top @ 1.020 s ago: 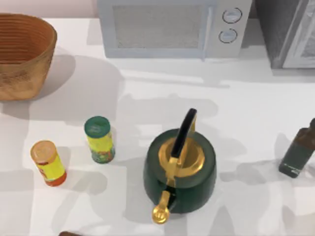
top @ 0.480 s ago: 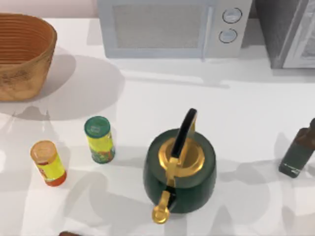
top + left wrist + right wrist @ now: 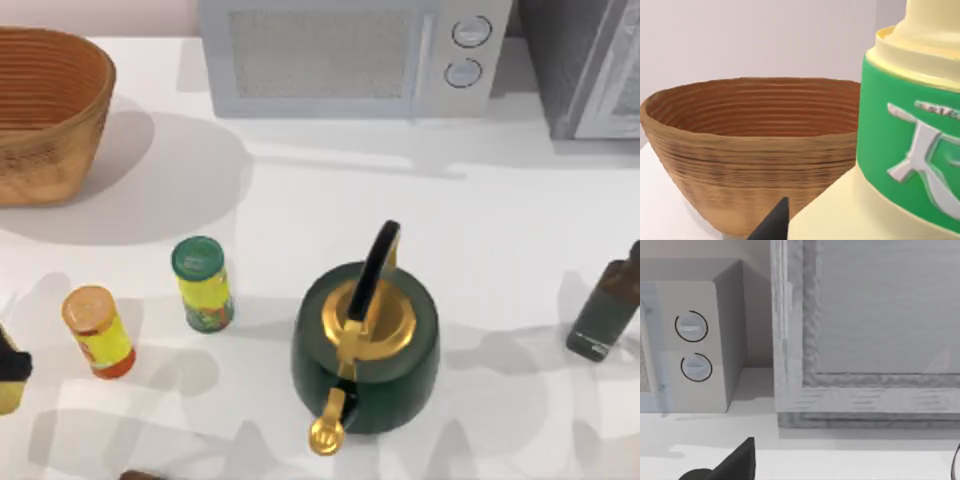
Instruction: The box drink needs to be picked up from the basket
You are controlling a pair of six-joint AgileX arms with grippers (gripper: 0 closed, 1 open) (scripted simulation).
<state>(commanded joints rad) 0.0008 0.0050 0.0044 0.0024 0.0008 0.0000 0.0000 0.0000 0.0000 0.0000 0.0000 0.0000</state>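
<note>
Box drink (image 3: 880, 190) is sitting very close in the left wrist view, pale yellow w/ a green band, clear of the basket (image 3: 750, 150), which is standing behind it. In the top view a yellow-and-black bit at the far left edge is showing near the orange-lid can (image 3: 96, 330); can't tell what it is. Left jaws: one dark fingertip (image 3: 772, 222) is touching the carton's base; can't tell if they're pinching it. Basket (image 3: 45, 110) is resting at the tabletop's (image 3: 300, 210) back left corner. Green-lid can (image 3: 203, 283) is standing beside the orange-lid one, green kettle (image 3: 365, 345) mid-front, dark bottle (image 3: 606, 305) at right edge, microwave (image 3: 350, 55) at back. Right jaws: can't tell.
</note>
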